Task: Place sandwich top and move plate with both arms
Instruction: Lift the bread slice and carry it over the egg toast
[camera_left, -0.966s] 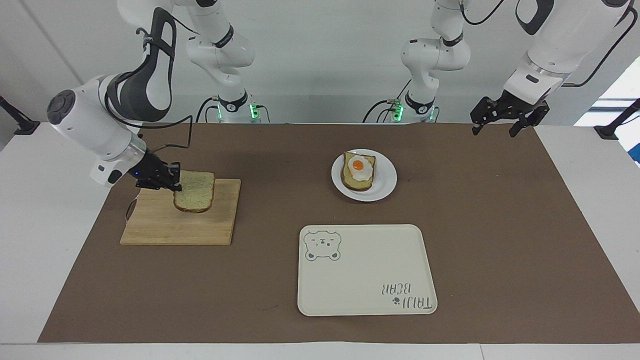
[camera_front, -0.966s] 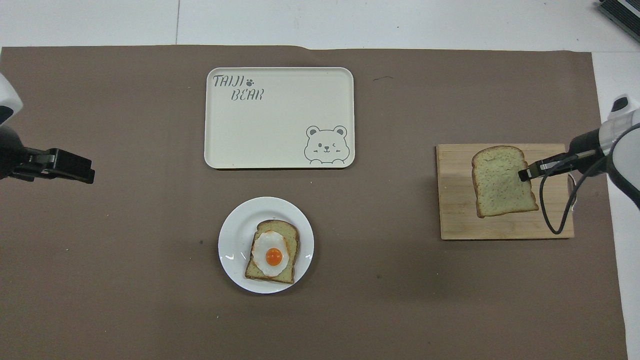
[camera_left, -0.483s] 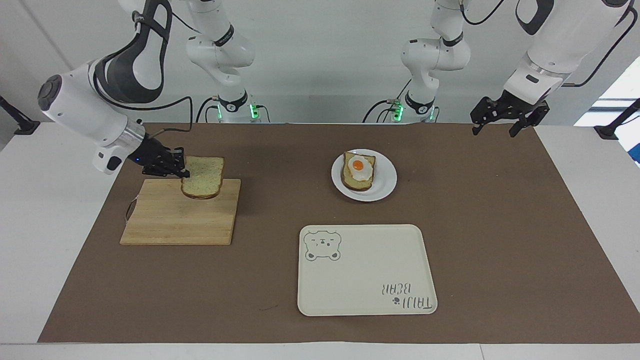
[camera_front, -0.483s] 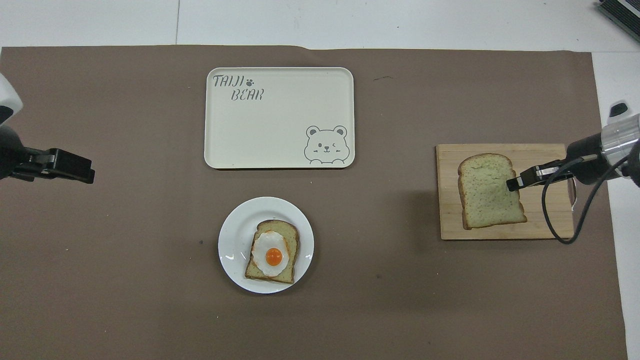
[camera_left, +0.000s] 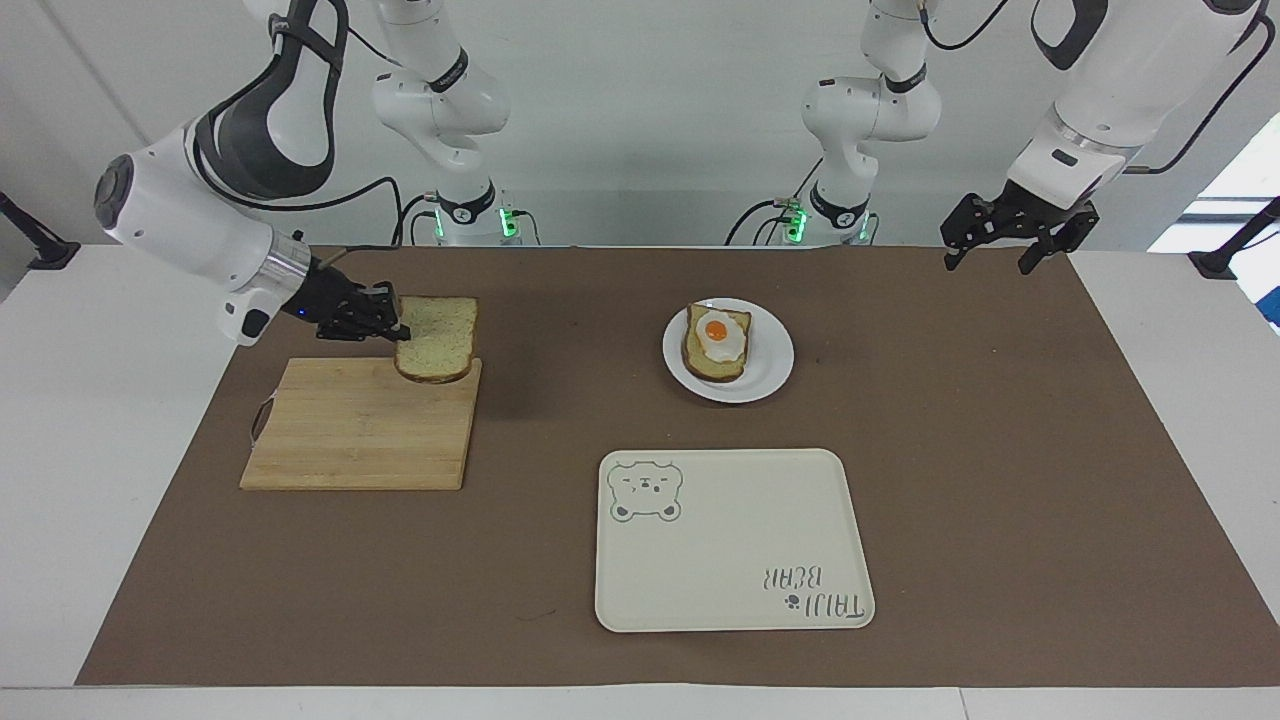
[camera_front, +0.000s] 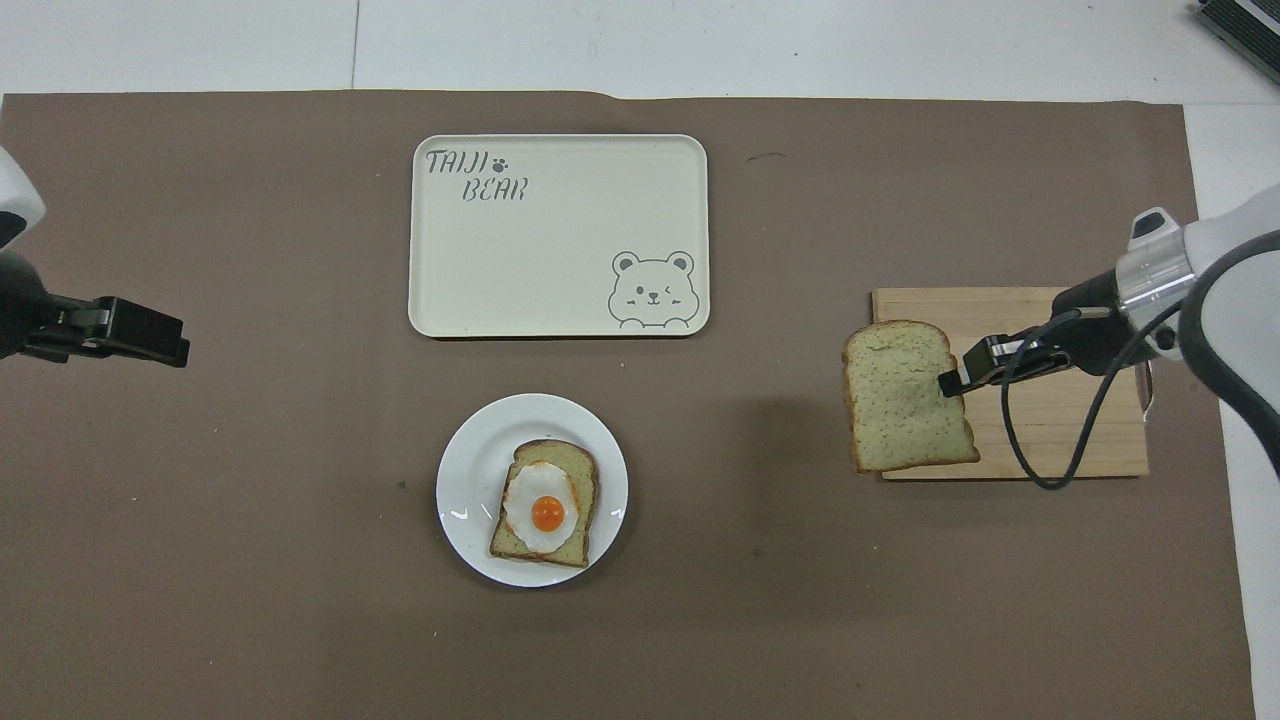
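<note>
A: Where's the bread slice (camera_left: 437, 338) rn?
B: Up in the air, over the corner of the cutting board (camera_left: 358, 425) that sits nearest the robots & closest to the plate (camera_left: 770, 368). The right gripper (camera_left: 398, 331) has it pinched by one edge, fingers clamped tight on the crust. Slice lies roughly flat, speckled face up.

A: And the plate, vs. the board?
B: Well apart from it, toward the left arm's end of the table, about as near the robots as the board's nearer edge. Got another slice w/ a fried egg (camera_left: 717, 334) on it. Nothing touching the plate.

A: Tray?
B: Cream tray w/ the bear drawing (camera_left: 733, 540) sits farther from the robots than the board's level, past the plate, also toward the left arm's end from the board. Bare.

A: Left arm doing anything?
B: Nope, waiting. Left gripper (camera_left: 1000, 258) hangs over the edge of the brown mat (camera_left: 1000, 450), way off from the board, at the left arm's end of the table. Fingers spread apart, holding nothing.

A: Board itself?
B: Bare wood, w/ a small handle (camera_left: 261, 420) at its end away from the plate.
</note>
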